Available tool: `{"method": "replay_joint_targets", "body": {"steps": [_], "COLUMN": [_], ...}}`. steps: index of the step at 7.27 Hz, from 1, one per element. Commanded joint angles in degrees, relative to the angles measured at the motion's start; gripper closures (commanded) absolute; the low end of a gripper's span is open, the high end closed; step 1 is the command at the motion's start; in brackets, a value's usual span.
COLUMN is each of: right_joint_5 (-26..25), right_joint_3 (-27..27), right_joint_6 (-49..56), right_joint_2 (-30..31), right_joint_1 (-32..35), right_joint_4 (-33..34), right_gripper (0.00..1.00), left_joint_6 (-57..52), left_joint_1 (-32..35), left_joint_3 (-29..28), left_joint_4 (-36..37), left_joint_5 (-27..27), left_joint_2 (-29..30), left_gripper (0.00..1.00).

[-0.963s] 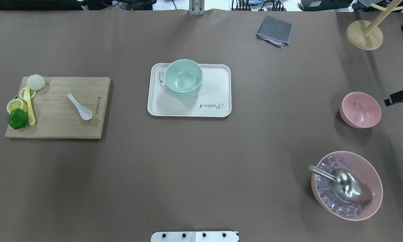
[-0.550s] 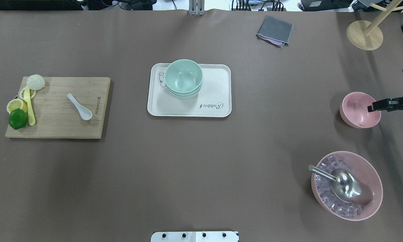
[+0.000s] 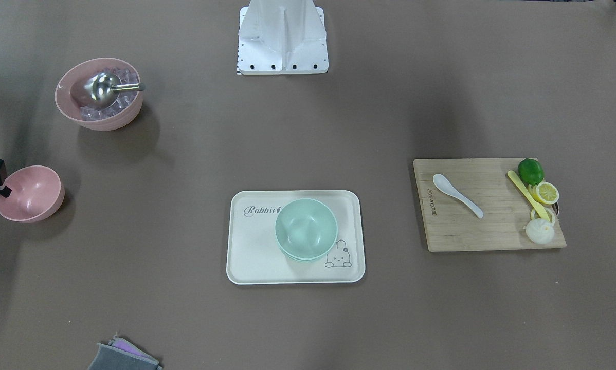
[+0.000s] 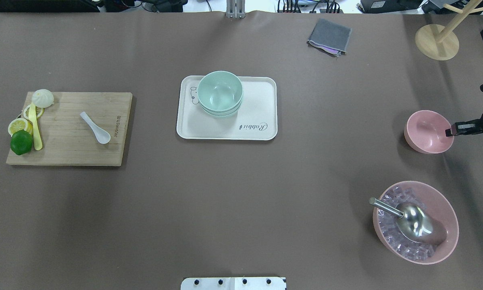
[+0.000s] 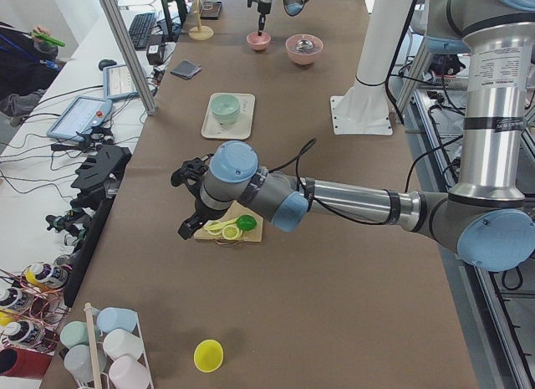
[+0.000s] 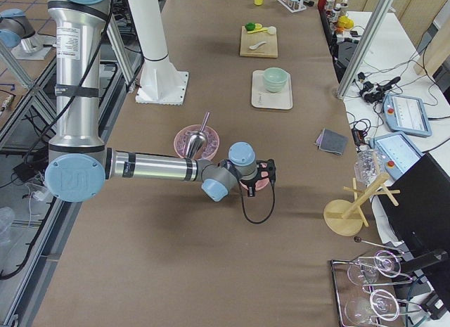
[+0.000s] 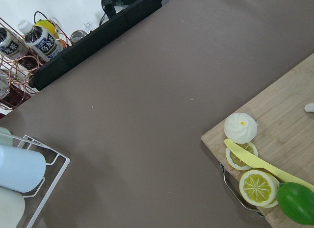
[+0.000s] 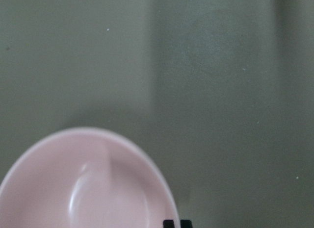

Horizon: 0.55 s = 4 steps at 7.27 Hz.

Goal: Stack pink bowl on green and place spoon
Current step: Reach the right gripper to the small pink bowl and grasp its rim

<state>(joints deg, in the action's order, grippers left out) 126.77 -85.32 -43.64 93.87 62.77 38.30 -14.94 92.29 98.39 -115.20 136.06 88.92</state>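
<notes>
overhead and front views opposed, sharing tray [image 4: 225,129]

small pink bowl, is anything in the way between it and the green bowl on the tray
Nothing visible. The table between the small pink bowl and the green bowl on its tray is bare; the ice bowl and grey cloth lie off that line.

Even bright overhead light, soft shadows beside bowls, right wrist view dim, blurred, greenish

smooth pink bowl [image 4: 425,133], wooden board [image 4: 70,133], shiny metal scoop [image 4: 417,222], grey cloth [image 4: 329,35].
</notes>
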Motion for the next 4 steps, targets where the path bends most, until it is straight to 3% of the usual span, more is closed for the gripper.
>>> {"method": "replay_joint_targets", "body": {"steps": [1, 3, 4], "right_joint_5": [-0.12, -0.3, -0.47], "right_joint_3": [-0.81, -2.3, -1.87], "right_joint_6": [0.49, 0.23, -0.56], "right_joint_2": [0.08, -2.27, -6.29], "right_joint_1": [0.25, 0.25, 0.07], "right_joint_4": [-0.24, -0.33, 0.19], "right_gripper": [1.0, 1.0, 1.0], "left_joint_6": [0.09, 0.26, 0.35], "left_joint_1": [0.0, 0.0, -0.09], "left_joint_3": [-0.04, -0.13, -0.22], "left_joint_4": [-1.94, -2.84, -2.75], "left_joint_5": [0.0, 0.0, 0.0], "left_joint_2": [-1.2, -1.3, -1.3], "left_gripper": [0.02, 0.02, 0.02]}}
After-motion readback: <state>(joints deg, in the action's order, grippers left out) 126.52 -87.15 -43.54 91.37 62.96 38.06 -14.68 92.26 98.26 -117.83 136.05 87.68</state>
